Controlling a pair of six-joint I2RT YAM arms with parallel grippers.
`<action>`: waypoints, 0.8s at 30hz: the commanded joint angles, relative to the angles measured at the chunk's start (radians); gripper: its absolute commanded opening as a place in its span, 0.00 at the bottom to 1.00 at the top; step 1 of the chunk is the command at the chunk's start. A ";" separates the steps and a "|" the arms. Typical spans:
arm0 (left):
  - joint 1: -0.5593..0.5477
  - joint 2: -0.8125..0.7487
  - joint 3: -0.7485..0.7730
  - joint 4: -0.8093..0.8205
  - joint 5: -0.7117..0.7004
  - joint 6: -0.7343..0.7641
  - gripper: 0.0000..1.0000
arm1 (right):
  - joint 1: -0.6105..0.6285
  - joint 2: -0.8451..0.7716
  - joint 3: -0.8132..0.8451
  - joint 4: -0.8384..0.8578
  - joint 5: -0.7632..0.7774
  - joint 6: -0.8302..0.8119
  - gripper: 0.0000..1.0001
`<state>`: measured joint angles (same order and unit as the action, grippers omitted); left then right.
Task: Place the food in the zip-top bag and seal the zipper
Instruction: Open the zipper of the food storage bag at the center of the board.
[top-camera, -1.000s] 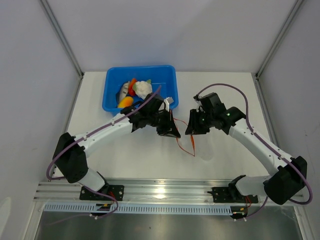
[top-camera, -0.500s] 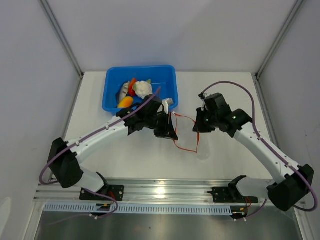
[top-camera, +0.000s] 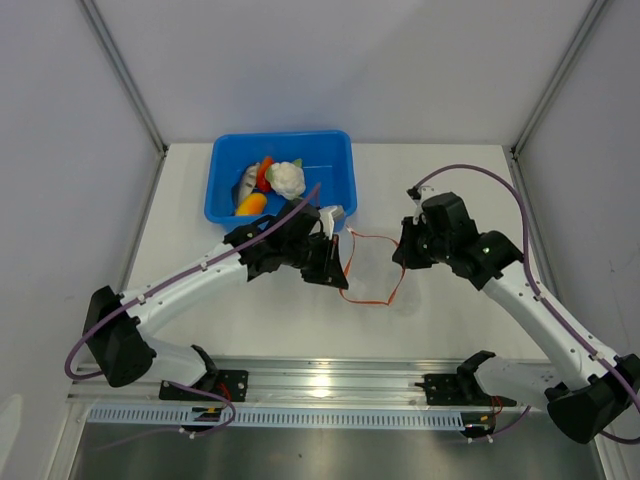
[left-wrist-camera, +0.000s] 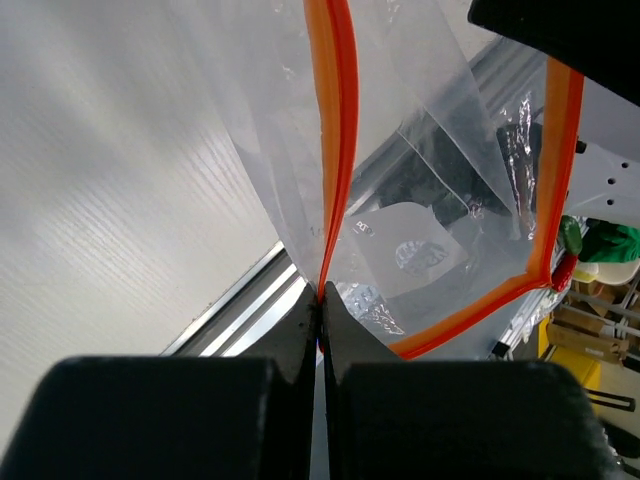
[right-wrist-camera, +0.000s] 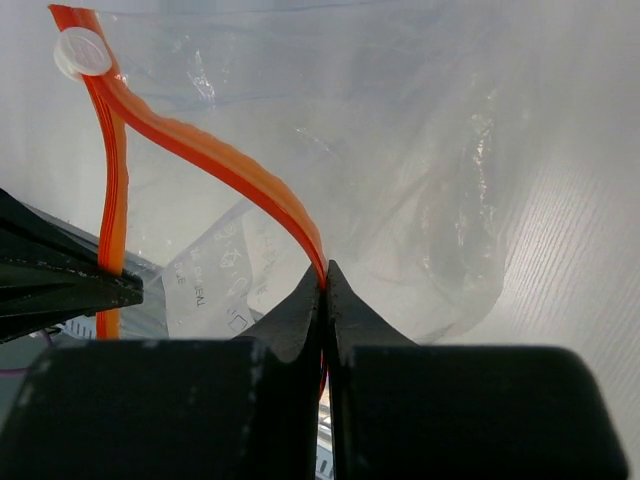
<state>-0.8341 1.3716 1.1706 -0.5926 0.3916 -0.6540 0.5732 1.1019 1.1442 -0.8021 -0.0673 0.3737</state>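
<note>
The clear zip-top bag (top-camera: 372, 268) hangs between my two grippers above the table, its mouth spread open. Its red-orange zipper (top-camera: 368, 301) forms a wide loop. My left gripper (top-camera: 341, 262) is shut on the left side of the zipper (left-wrist-camera: 335, 150). My right gripper (top-camera: 402, 252) is shut on the right side of the zipper (right-wrist-camera: 215, 160). A white slider tab (right-wrist-camera: 82, 53) sits at the zipper's end. The food lies in the blue tub: white cauliflower (top-camera: 288, 178), red pepper (top-camera: 265, 172), orange piece (top-camera: 251, 203), grey fish-like piece (top-camera: 245, 184).
The blue tub (top-camera: 338, 175) stands at the back left of the white table, just behind the left arm. An aluminium rail (top-camera: 330, 378) runs along the near edge. Grey walls close in on both sides.
Both grippers have moved apart, the left toward the near left and the right to the right, and the zipper loop has spread wider.
</note>
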 joint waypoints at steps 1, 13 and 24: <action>-0.007 -0.023 -0.003 -0.004 -0.008 0.039 0.01 | 0.002 -0.016 0.002 0.032 0.034 0.036 0.00; -0.007 -0.014 -0.020 -0.018 -0.062 0.053 0.01 | 0.002 -0.085 -0.032 -0.032 0.192 0.103 0.00; -0.007 0.023 0.015 -0.023 -0.062 0.071 0.03 | 0.002 -0.128 -0.066 -0.031 0.163 0.103 0.00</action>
<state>-0.8356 1.3777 1.1557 -0.6159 0.3347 -0.6178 0.5739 0.9840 1.0832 -0.8543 0.1139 0.4767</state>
